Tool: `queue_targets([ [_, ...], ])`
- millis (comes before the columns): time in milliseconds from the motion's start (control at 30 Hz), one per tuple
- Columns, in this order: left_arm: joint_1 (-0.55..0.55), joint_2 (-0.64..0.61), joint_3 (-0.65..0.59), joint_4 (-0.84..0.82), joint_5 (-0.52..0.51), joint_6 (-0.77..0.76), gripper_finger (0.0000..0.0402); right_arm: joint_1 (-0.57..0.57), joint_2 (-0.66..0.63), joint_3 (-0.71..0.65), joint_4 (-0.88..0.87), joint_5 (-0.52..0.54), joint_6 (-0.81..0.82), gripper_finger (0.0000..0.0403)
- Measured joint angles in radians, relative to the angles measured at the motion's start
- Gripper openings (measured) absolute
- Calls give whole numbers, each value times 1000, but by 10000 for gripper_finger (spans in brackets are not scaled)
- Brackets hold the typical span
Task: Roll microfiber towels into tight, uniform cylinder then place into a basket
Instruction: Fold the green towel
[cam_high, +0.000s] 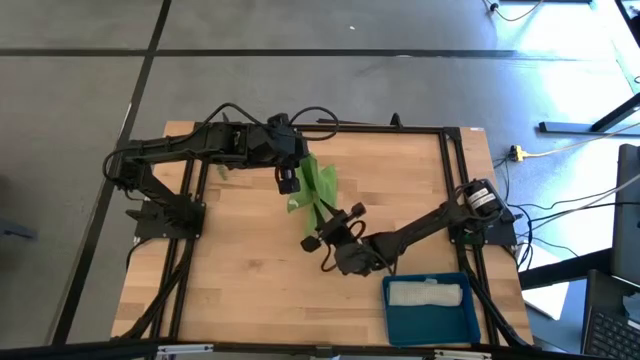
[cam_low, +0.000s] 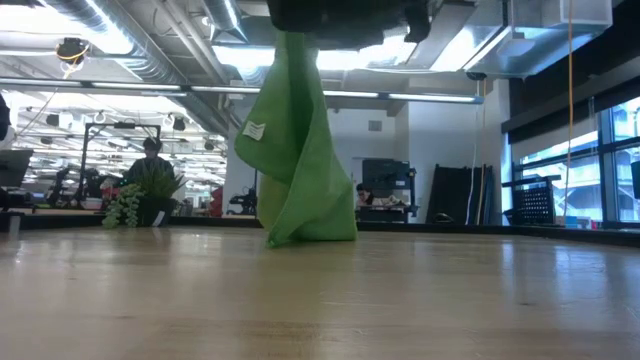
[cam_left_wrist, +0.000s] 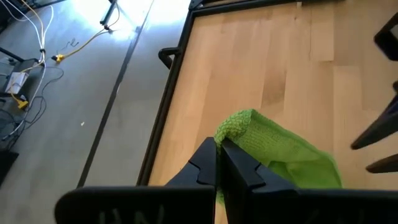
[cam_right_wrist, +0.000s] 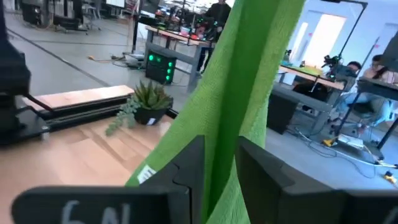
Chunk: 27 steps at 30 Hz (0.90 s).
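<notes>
The lime green towel hangs in folds above the middle of the table; in the low view its lower end reaches the table top. My left gripper is shut on its upper part. My right gripper is part open around the towel, a little nearer the table's near edge. The pale grey-white towel lies rolled in the teal-blue basket at the near right corner. My left gripper pinches a bunched fold of the green towel's edge between its two fingers, coming from above and pointing down. The cloth hangs below the fingers in slack folds. My right gripper has a gathered band of the green towel between its two fingers, which lie roughly level and come from the table's near right side, across the cloth. The cloth runs up and past the fingers; several layers show.
A small leafy plant sprig stands at the table's far left edge and also shows in the right wrist view. Bare wood lies to the left and near side of the towel. People sit at benches in the room behind.
</notes>
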Motion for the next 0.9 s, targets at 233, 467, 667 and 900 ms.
queue_targets([
  [233, 0, 0, 0, 0, 0, 12, 0, -26, 0, 0, -56, -2, -22, 90],
  [467, 0, 0, 0, 0, 0, 18, 0, -36, 0, 0, -61, 35, -22, 90],
  [667, 0, 0, 0, 0, 0, 34, 0, -58, 0, 0, -66, 16, 35, 90],
  [900, 0, 0, 0, 0, 0, 34, 0, -89, 0, -1, -97, -26, 60, 90],
])
